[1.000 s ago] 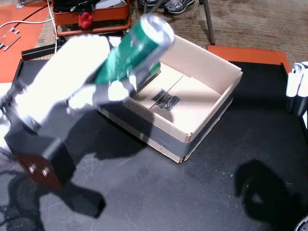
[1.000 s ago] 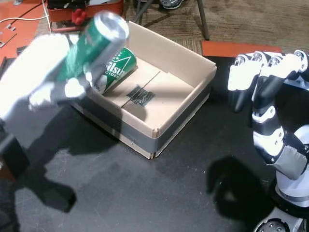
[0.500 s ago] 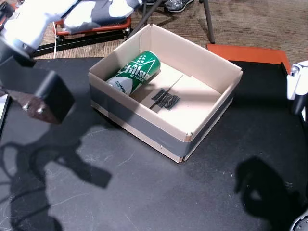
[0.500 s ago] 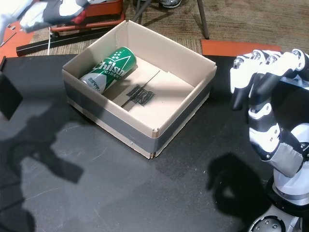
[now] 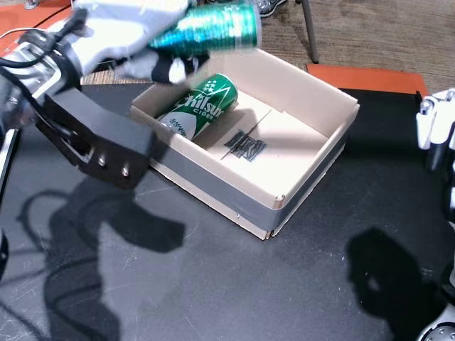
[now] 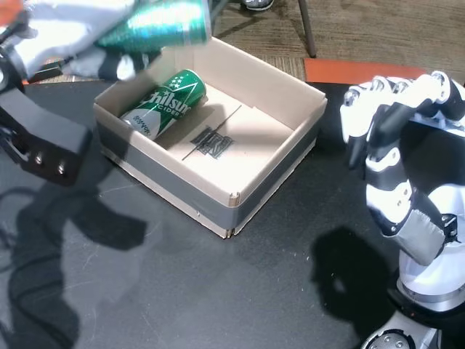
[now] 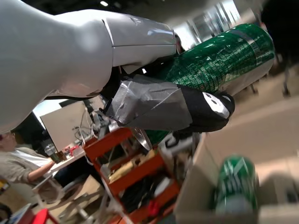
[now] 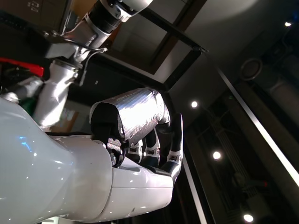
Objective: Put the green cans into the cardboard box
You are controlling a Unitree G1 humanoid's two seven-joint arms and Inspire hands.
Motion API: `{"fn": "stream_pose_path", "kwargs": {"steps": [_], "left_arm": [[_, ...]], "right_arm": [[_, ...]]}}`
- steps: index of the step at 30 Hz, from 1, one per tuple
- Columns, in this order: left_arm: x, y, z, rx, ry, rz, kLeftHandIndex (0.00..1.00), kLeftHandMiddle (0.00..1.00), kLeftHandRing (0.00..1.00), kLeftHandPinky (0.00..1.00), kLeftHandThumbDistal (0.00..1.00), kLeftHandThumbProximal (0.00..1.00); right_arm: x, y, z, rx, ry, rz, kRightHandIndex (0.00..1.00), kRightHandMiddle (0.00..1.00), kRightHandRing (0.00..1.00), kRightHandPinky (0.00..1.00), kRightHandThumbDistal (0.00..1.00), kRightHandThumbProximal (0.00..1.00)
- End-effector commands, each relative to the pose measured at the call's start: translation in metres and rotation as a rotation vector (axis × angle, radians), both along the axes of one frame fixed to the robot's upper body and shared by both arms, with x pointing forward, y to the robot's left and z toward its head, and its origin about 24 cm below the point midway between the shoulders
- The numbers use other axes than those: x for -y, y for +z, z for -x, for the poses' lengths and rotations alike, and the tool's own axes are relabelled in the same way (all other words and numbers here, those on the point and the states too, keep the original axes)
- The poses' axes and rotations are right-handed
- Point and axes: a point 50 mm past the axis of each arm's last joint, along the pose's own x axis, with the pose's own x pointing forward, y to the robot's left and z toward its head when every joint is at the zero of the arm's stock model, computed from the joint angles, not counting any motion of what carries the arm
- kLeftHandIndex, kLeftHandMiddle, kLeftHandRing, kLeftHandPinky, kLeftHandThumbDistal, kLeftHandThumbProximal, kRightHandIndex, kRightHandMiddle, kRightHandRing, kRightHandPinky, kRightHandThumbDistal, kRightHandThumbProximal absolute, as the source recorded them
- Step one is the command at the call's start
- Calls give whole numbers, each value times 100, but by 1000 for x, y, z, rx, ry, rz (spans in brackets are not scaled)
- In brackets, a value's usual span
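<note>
My left hand (image 5: 131,32) is shut on a green can (image 5: 213,27), which lies nearly level in the air above the far left corner of the cardboard box (image 5: 313,186). In another head view the held can (image 6: 158,23) is blurred. A second green can (image 5: 199,106) lies on its side inside the box along its left wall, seen in both head views (image 6: 163,102). The left wrist view shows my fingers (image 7: 159,105) wrapped around the held can (image 7: 219,56), with the boxed can (image 7: 236,184) below. My right hand (image 6: 385,123) hangs at the right of the box, open and holding nothing.
The box stands on a black tabletop (image 5: 213,284). An orange rack (image 7: 135,177) and a metal chair leg (image 5: 309,32) stand on the floor behind the table. An orange mat (image 5: 366,78) lies past the far right edge. A person (image 7: 18,161) sits in the background.
My left hand, which swung up and left to the edge of the head views half a second ago, is back over the box's far left corner with the can. The right hand barely moved.
</note>
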Motion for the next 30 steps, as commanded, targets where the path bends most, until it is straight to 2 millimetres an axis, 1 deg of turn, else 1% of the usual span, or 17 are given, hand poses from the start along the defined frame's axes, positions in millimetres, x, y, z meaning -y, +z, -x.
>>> {"fn": "stream_pose_path", "kwargs": {"steps": [1, 3, 5, 6, 8, 10, 11, 12, 16, 17, 19, 21, 22, 23, 26, 28, 30], "left_arm": [[5, 5, -2, 9, 4, -52, 10, 15, 25, 32, 0, 70], [9, 1, -3, -19, 14, -78, 16, 20, 29, 35, 0, 72], [13, 0, -3, -27, 14, -107, 23, 26, 31, 39, 0, 94], [15, -1, -3, -28, 8, -112, 25, 27, 31, 40, 0, 100], [20, 0, -2, -20, -17, -108, 19, 21, 26, 37, 0, 100], [24, 0, -2, -13, -34, -107, 16, 18, 25, 34, 0, 100], [26, 0, -2, -8, -42, -110, 14, 16, 23, 33, 0, 99], [27, 1, -1, -3, -48, -110, 12, 15, 23, 32, 0, 94], [29, 2, -1, 2, -57, -116, 15, 18, 25, 34, 0, 91], [29, 2, -2, -1, -54, -122, 17, 19, 27, 36, 0, 92], [29, 2, -2, -4, -47, -139, 21, 23, 29, 38, 0, 95], [30, 2, -2, -3, -45, -146, 22, 23, 28, 37, 0, 96], [30, 2, -2, 2, -51, -146, 20, 22, 26, 35, 0, 91], [31, 2, -2, 10, -60, -149, 19, 20, 25, 34, 0, 90], [33, 1, -1, 31, -80, -173, 20, 22, 26, 34, 0, 92], [34, 0, 0, 35, -97, -176, 14, 17, 23, 31, 0, 93], [35, -1, 0, 35, -103, -182, 12, 16, 22, 31, 0, 95]], "right_arm": [[-1, -1, 3, -13, -10, -3, 5, 20, 27, 2, 61, 0], [-2, -1, 3, -7, -11, -1, 5, 20, 27, 2, 58, 0], [-2, -1, 3, -2, -12, 1, 5, 19, 27, 2, 57, 0], [-2, -1, 3, 1, -10, -1, 6, 19, 27, 3, 58, 0], [-3, -1, 2, 13, -3, -1, 7, 19, 27, 1, 56, 0], [-5, -1, 1, 24, -5, -14, 6, 17, 24, 1, 58, 0], [-6, -1, 1, 33, -12, -18, 6, 16, 24, 1, 56, 0], [-6, -1, 0, 52, -30, -15, 5, 15, 23, 3, 54, 0], [-9, 0, -1, 77, -60, -5, 3, 13, 21, 1, 51, 0], [-10, 0, -1, 84, -73, -10, 3, 13, 21, 1, 54, 0], [-11, 0, -2, 98, -95, -17, 2, 11, 20, 1, 55, 0], [-13, -1, -3, 95, -88, -20, 0, 10, 21, 3, 54, 0], [-14, -1, -3, 96, -80, -20, 0, 10, 22, 4, 53, 0], [-14, -1, -3, 100, -84, -18, 0, 10, 23, 6, 52, 0], [-16, 0, -3, 111, -95, -20, 0, 12, 26, 19, 50, 0], [-16, -1, -3, 95, -60, -20, 0, 14, 27, 21, 51, 0], [-16, -1, -3, 71, -15, -19, 2, 16, 28, 22, 50, 0]]}}
